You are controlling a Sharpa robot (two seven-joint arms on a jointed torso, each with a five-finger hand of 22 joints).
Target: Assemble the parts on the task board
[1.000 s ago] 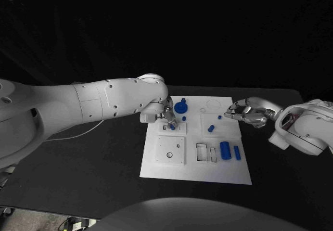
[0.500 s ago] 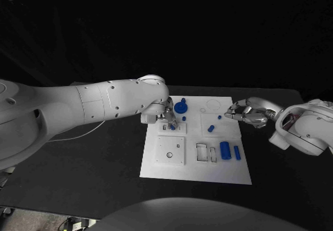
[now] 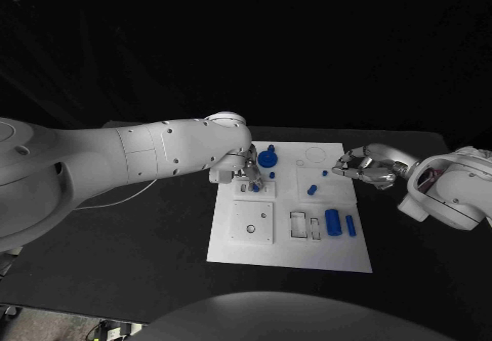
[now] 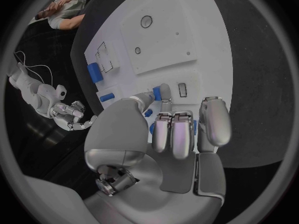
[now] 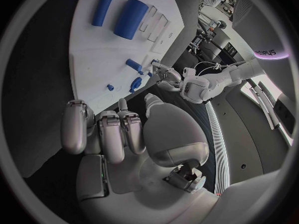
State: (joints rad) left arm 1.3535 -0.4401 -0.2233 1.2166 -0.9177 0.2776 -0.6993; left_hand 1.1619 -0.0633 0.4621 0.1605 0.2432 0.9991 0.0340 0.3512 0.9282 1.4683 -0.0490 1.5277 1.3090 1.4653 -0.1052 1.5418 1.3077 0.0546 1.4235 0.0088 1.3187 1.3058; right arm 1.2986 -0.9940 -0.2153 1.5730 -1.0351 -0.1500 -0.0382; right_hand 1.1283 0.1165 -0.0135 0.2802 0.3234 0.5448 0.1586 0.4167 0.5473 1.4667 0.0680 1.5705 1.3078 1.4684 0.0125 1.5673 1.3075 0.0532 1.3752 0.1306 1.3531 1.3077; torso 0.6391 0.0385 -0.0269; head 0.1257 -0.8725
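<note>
Over the task board (image 3: 292, 245), I hold my left hand (image 3: 248, 172) pinching a small blue part (image 3: 255, 188) above its slot, right hand (image 3: 361, 167) curled empty nearby; any tilt could jam or drop it.

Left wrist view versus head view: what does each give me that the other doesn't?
Left wrist only: the left hand's curled fingers from behind, over small blue parts.
Head only: the blue gear at the board's far end, beside the left hand.
Both: the task board, the large blue cylinder, and the right hand.
</note>
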